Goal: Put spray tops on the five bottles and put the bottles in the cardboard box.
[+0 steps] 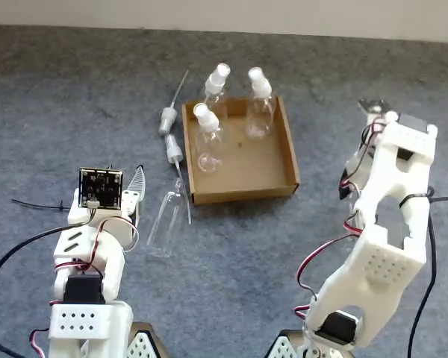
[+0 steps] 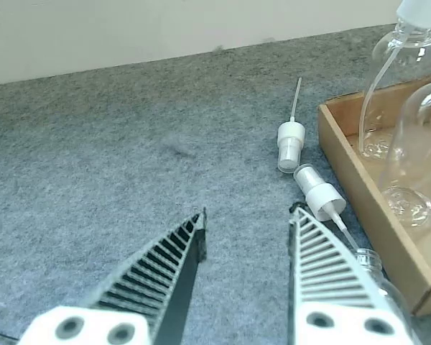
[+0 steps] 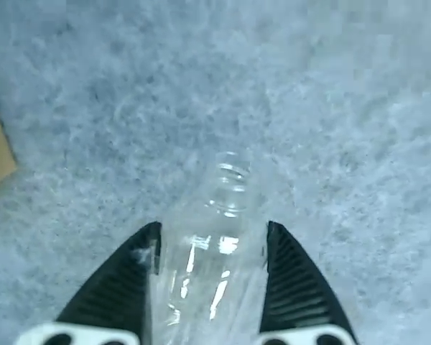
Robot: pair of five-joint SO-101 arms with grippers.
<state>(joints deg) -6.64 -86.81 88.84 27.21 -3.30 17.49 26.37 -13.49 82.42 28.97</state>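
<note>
The left arm [image 1: 89, 261] sat folded low, off the front-left corner of the shallow brown cardboard box [image 1: 243, 194]. The left gripper [image 2: 248, 214] was released, its ribbed fingers partly open above the grey carpeted tabletop [image 1: 75, 97] and pointing along the box's left wall.

The right arm [image 1: 388, 224] was stretched long past the box's right side. The right gripper [image 3: 214, 228] was grasping a clear plastic bottle with an open neck [image 3: 219, 266], one black finger on each flank, the neck pointing forward beyond the fingertips. That bottle was held off the box's right side, apart from it. I could not tell whether it touched the carpet.

Three clear plastic bottles with white spray tops [image 1: 209, 138] stood inside the box, grouped toward its far-left part, and the near-right floor of the box was bare cardboard. Two loose white spray tops with thin dip tubes [image 2: 291, 140] lay just outside the box's left wall, one beyond the other. A second clear topless bottle [image 1: 164, 216] lay on its side near the box's front-left corner, just beside the left gripper's finger.

Open carpet spread to the left of the box and in front of it, between the two arms.
</note>
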